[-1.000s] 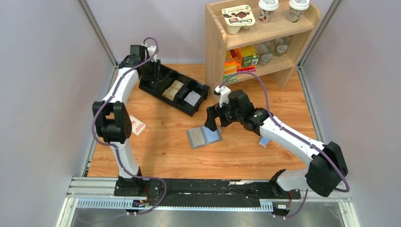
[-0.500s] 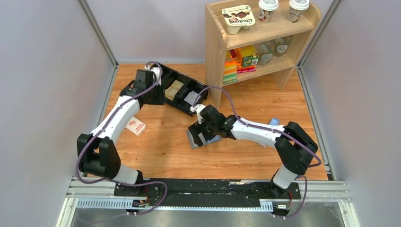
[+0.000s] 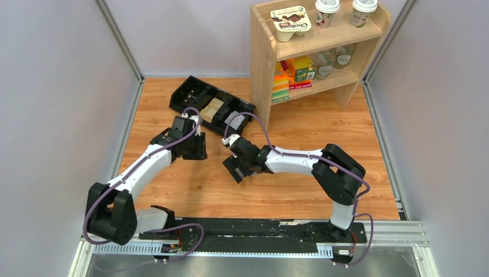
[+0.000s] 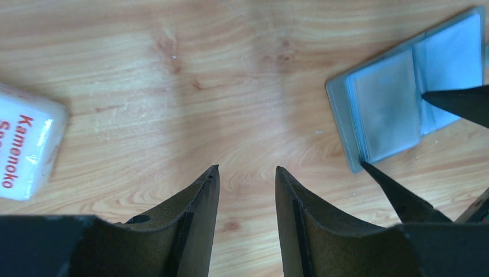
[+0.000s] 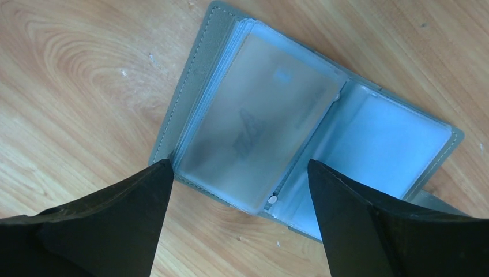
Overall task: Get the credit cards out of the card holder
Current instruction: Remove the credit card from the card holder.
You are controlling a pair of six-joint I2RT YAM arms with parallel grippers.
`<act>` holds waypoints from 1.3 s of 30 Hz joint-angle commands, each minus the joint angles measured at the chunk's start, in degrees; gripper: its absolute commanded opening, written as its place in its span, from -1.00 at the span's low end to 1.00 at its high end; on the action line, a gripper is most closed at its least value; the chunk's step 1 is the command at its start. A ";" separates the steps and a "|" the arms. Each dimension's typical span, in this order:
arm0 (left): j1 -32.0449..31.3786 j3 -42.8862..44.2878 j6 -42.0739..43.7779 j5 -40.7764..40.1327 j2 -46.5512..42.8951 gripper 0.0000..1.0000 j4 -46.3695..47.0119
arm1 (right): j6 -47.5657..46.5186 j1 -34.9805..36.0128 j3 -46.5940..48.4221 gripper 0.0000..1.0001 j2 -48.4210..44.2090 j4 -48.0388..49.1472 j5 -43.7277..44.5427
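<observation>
**A:** Where is the holder?

**B:** The holder [image 5: 357,144] lies open and flat on the table [image 5: 69,69], filling the middle of the right wrist frame. In the left wrist frame it sits at the upper right.

**A:** Any card to see?

**B:** One card [image 5: 254,127] shows dimly through the frosted left sleeve, inside the holder. The right sleeve looks pale blue, and I can't tell whether it holds anything.

**A:** And the right gripper?

**B:** The right gripper [image 5: 239,164] is spread wide and pinches nothing. One finger stands at the lower left corner of the holder's left half, the other over the right half, just past the fold. I can't tell whether the tips touch it.

**A:** The left one?

**B:** The left gripper [image 4: 247,169] has its fingers partly apart over bare wood, with nothing between them. A white box [image 4: 23,150] with red print lies at the left edge of its frame. In the top view, a black tray [image 3: 187,92] sits above both grippers.
</observation>
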 commanded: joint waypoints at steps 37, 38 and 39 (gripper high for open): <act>-8.58 3.38 -4.50 10.67 7.02 -0.03 10.74 | 9.70 -11.49 -9.80 0.68 -9.87 6.86 -10.16; -8.94 3.90 -4.50 10.76 7.63 -0.03 10.91 | 10.23 -11.66 -9.97 0.65 -10.04 6.77 -9.37; -9.11 4.17 -4.50 10.76 7.90 -0.03 10.91 | 10.76 -11.93 -10.15 0.60 -10.31 6.51 -8.32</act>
